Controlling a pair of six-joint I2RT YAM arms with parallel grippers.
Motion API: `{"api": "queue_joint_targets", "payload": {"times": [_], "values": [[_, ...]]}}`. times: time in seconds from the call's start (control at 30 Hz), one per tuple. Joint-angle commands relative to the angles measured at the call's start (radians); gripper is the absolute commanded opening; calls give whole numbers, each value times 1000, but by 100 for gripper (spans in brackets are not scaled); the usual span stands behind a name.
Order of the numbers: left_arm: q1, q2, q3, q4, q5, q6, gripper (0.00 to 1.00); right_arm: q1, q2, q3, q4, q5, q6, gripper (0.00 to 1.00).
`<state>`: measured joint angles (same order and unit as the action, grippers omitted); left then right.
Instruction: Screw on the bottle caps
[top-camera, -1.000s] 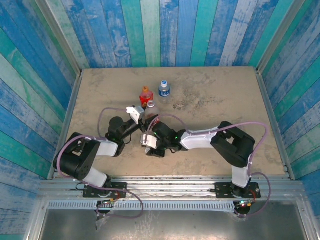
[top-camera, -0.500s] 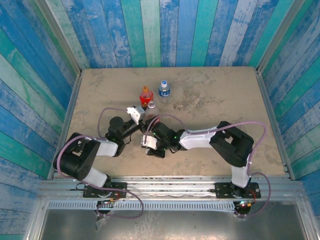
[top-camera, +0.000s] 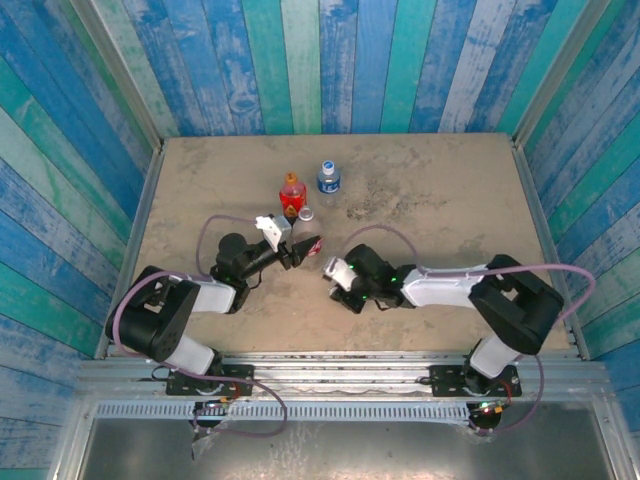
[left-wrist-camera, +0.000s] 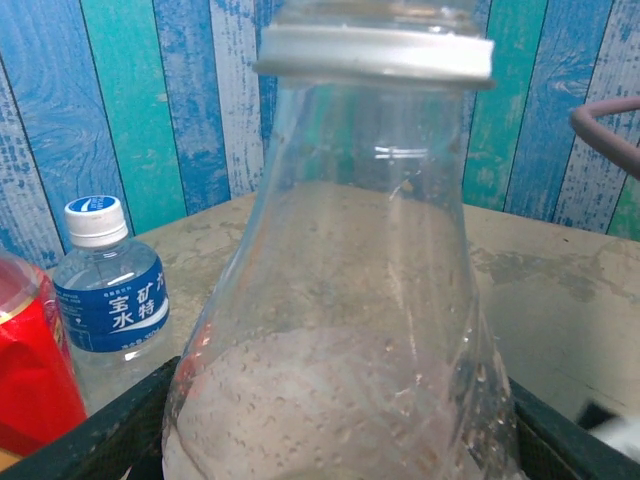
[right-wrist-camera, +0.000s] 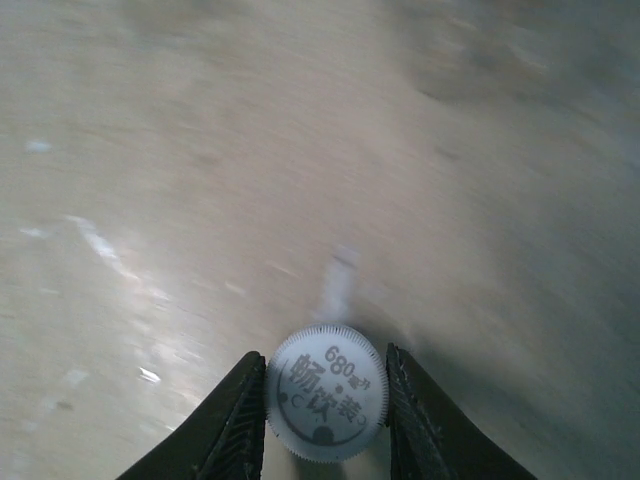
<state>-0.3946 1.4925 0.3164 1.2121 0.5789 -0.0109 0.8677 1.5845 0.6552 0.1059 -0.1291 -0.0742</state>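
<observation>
Holds the clear bottle (left-wrist-camera: 330, 300) by its body, clamped in the left gripper (top-camera: 298, 252), neck bare, probably to steady it for threading. Behind, near the work: red-and-yellow bottle (top-camera: 291, 192) and capped blue-label bottle (top-camera: 328, 178), both upright. Pinches the white cap (right-wrist-camera: 327, 392) by its rim in the right gripper (right-wrist-camera: 325, 362), near the bottle's right, seemingly ready for the neck.

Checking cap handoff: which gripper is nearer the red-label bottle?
Left. The left gripper grips the red-label bottle; the right gripper, pinching the white cap, sits apart to its right.
</observation>
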Motion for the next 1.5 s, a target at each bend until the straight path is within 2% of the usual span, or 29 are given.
{"api": "queue_joint_targets", "payload": {"times": [0.0,0.27,0.37,0.43,0.5,0.57,0.67,0.73,0.87,1.1,1.37,1.47], "values": [[-10,-61,-19,8,34,11,69,-38,-69,-59,4,119,180,31],[-53,-73,-89,82,62,-48,69,-119,-154,-124,-114,392,425,31],[-86,-92,-95,68,53,-47,69,-121,-183,-126,-127,425,443,31],[-106,-96,-88,49,55,-39,69,-120,-193,-111,-144,418,439,36],[-119,-97,-74,4,54,-19,69,-121,-203,-97,-164,420,431,48],[-121,-92,-68,-6,55,-17,69,-120,-219,-92,-179,423,432,55],[-121,-80,-53,-37,67,-14,68,-120,-251,-80,-210,431,461,63],[-121,-71,-48,-36,74,-17,67,-120,-267,-68,-229,438,494,65],[-121,-70,-44,-44,73,-13,67,-120,-259,-26,-278,402,517,59],[-121,-78,-42,-76,64,11,69,-121,-138,89,-415,378,511,47],[-121,-84,-41,-89,57,16,69,-122,-44,135,-468,329,513,47],[-121,-78,-44,-69,58,7,69,-122,-27,129,-453,320,519,43]]}}
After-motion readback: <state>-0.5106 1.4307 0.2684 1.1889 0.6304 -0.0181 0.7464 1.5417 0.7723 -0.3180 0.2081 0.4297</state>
